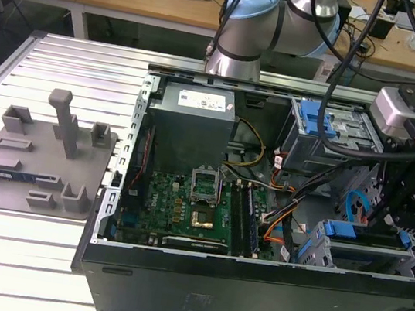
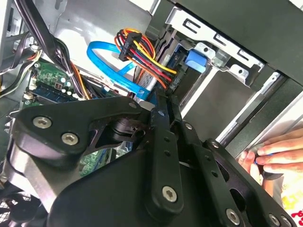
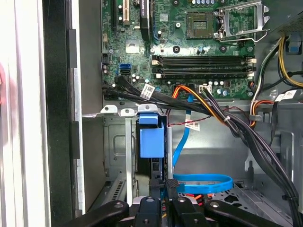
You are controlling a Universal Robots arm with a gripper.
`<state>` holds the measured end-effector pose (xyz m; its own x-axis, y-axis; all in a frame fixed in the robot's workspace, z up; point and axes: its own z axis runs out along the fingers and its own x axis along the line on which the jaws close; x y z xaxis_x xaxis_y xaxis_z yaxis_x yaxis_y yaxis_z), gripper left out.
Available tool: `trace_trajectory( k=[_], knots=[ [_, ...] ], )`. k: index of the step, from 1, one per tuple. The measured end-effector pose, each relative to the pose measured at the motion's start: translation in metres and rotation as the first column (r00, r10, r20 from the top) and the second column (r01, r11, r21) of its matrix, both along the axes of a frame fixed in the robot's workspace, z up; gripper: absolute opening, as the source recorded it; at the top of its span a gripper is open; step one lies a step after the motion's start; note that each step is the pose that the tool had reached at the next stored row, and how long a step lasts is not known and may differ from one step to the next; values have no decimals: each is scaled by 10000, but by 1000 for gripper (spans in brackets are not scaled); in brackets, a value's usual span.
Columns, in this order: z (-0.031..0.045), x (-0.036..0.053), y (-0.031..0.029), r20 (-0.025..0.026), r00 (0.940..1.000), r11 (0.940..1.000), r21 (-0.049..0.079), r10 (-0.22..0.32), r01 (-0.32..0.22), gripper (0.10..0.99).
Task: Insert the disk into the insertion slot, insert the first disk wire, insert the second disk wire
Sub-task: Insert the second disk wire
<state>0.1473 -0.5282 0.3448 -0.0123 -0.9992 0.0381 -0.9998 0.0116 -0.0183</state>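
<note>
A: What is the pincer [image 3: 163, 198] doing?

B: In both wrist views its fingers are sitting nearly closed on something thin and dark, right where the blue wire [image 3: 203, 182] is looping. My judgement is that it is pinching that wire's plug, though the plug itself is hiding between the pads.

A: And the disk?

B: The disk [image 3: 152, 137] is already standing edge-up in the slot [image 3: 120, 151], with its blue carrier tab showing at about twelve o'clock from the fingertips in the first wrist view. In the exterior view the pincer [image 1: 408, 225] is hanging over that same corner of the case [image 1: 250, 287], at roughly three o'clock from the motherboard [image 1: 191, 212].

A: So the wire step is in hand. How is it done well?

B: I would say by keeping the plug square to the connector on the disk's edge and pressing straight along it, not at an angle. The red-and-yellow bundle [image 2: 142, 54] is crowding the blue wire [image 2: 106, 64] in the second wrist view, so the loop needs slack and must not be snagging there.

A: Anything else nearby?

B: A person's hand [image 2: 270, 158] is resting at the case's outer edge, near the arm.
</note>
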Motion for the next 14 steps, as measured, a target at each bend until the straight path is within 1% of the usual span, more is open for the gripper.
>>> trace_trajectory(
  k=[6,10,11,12,13,14],
  knots=[
    [-37,1,-1,0,10000,10000,-2,51,-51,161],
    [-87,1,-28,0,10000,10000,-17,94,-94,161],
    [-101,-1,-35,1,10000,10000,-2,99,-99,161],
    [-101,-1,-34,1,10000,10000,6,100,-100,173],
    [-97,-1,-35,0,10000,9999,22,99,-99,231],
    [-48,-1,-34,0,10000,10000,5,99,-99,298]
  ],
)
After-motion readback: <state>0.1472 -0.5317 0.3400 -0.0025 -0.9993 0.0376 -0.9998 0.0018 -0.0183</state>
